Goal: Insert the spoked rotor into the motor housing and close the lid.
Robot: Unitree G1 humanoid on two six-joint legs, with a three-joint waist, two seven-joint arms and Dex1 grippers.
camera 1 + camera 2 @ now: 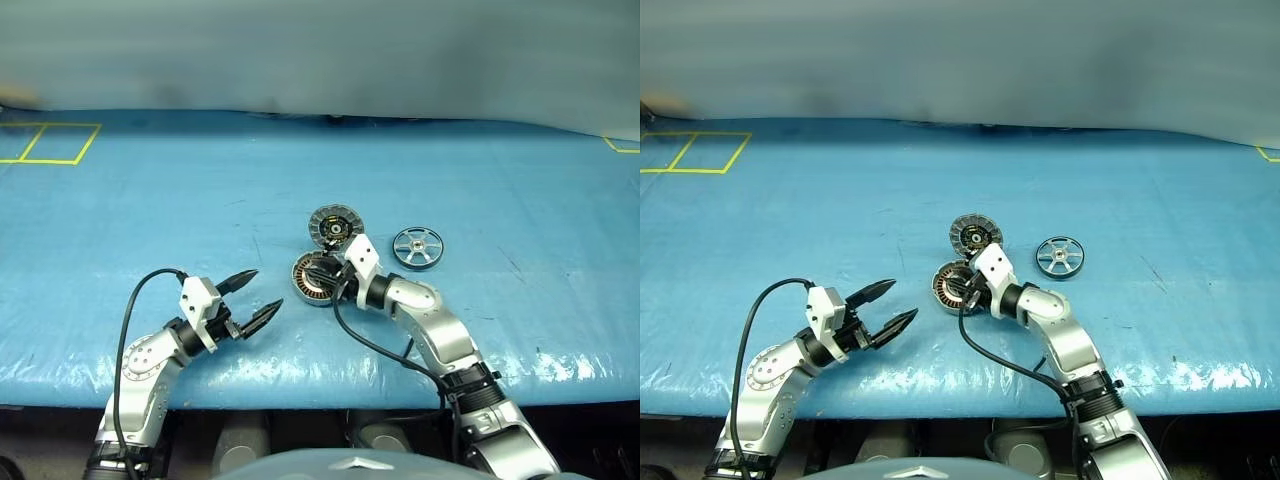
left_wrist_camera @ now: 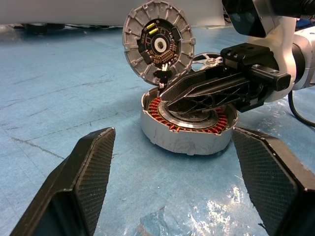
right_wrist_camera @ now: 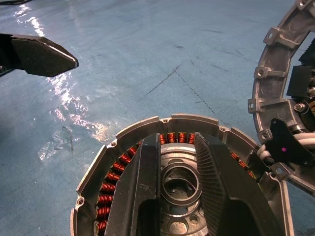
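Observation:
The motor housing (image 1: 305, 283) lies on the blue table, its copper windings (image 2: 162, 115) showing. Joined to its far edge, the lid (image 1: 333, 225) stands open and tilted up, inner face toward me. My right gripper (image 1: 322, 276) reaches down into the housing. In the right wrist view its two fingers (image 3: 142, 187) press on either side of the silver central hub (image 3: 180, 184). The spoked rotor (image 1: 417, 247) lies flat on the table to the right of the housing, apart from both grippers. My left gripper (image 1: 267, 288) hovers open to the left of the housing, empty and pointing at it.
Blue sheeting covers the table (image 1: 150, 220), whose front edge (image 1: 320, 395) runs just below both arms. Yellow tape marks sit at the far left (image 1: 50, 143) and far right (image 1: 622, 146). A black cable (image 1: 370, 345) loops under my right wrist.

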